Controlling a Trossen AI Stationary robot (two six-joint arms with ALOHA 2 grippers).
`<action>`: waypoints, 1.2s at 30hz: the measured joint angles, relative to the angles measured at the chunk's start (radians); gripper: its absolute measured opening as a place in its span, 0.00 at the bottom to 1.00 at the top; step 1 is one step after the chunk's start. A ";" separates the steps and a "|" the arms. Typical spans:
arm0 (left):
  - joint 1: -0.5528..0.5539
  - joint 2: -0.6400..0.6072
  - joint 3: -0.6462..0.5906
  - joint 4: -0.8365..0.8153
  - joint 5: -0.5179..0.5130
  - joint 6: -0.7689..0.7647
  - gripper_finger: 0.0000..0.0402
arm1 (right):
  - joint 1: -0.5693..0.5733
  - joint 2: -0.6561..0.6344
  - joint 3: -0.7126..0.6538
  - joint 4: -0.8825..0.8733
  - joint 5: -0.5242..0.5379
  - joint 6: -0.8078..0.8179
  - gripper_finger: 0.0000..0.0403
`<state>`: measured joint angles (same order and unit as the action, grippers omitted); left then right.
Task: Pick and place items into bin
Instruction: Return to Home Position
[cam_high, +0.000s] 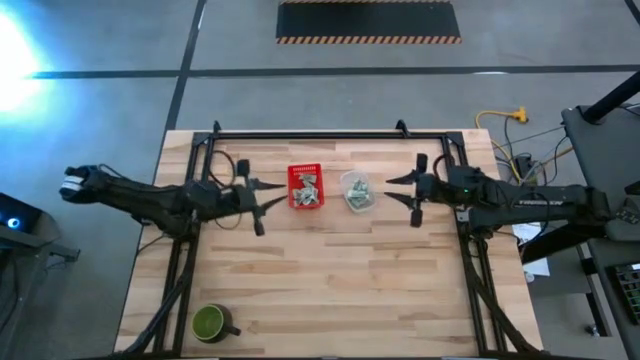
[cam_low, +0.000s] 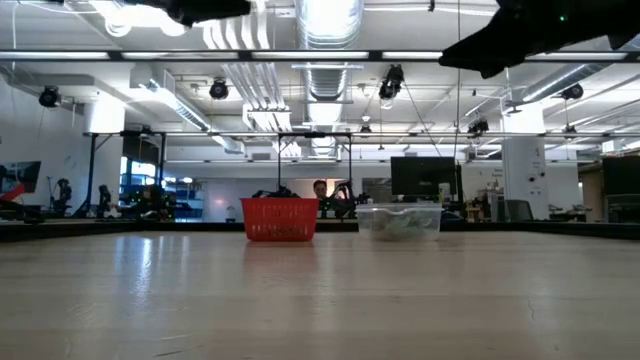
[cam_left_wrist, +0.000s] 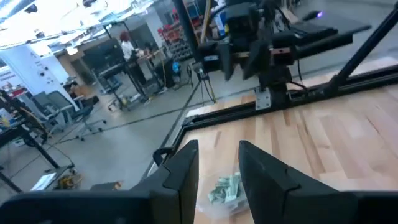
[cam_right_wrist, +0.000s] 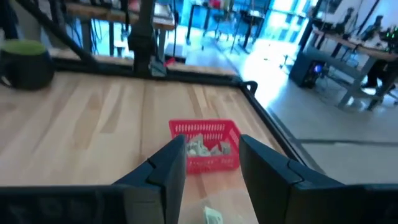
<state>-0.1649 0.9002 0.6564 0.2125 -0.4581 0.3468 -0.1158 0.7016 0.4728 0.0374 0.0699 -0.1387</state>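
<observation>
Two dark arms hang raised above a pale wooden table (cam_high: 340, 290), with the red basket (cam_high: 305, 187) near the table's far edge between them. The left gripper (cam_high: 278, 195) sits just beside the basket on its left-arm side, not touching it. Its fingers (cam_left_wrist: 183, 171) are spread apart and carry nothing.

A transparent bin (cam_high: 358, 192) stands just beside the basket on the opposite side, with a narrow strip of wood between the two. The right gripper (cam_high: 392, 189) hovers on the far side of that bin from the basket, its fingers (cam_right_wrist: 169, 163) likewise parted and empty.

The pale green-and-white packets (cam_high: 307, 190) lie heaped inside the basket, and the right wrist view shows them through its open top. More of them lie in the transparent bin, seen between the fingers in the left wrist view. No loose packet shows on the wood around the basket.

A green mug (cam_high: 210, 323) stands well apart from the basket, near the front corner of the table on the left arm's side.

From table height the basket and the bin rest side by side on the boards, both arms dark shapes high overhead, and a person (cam_low: 320, 189) shows in the room beyond the basket.
</observation>
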 joint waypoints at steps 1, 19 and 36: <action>0.020 -0.025 -0.035 0.026 0.024 0.000 0.24 | 0.000 -0.022 -0.017 0.011 -0.003 0.003 0.34; 0.078 -0.419 -0.445 0.178 0.080 -0.117 0.24 | 0.002 -0.340 -0.307 0.159 -0.053 0.087 0.32; 0.078 -0.741 -0.647 0.135 0.082 -0.157 0.24 | 0.002 -0.605 -0.454 0.168 -0.157 0.096 0.31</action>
<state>-0.0872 0.1587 0.0090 0.3477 -0.3765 0.1894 -0.1139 0.0966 0.0186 0.2053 -0.0868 -0.0430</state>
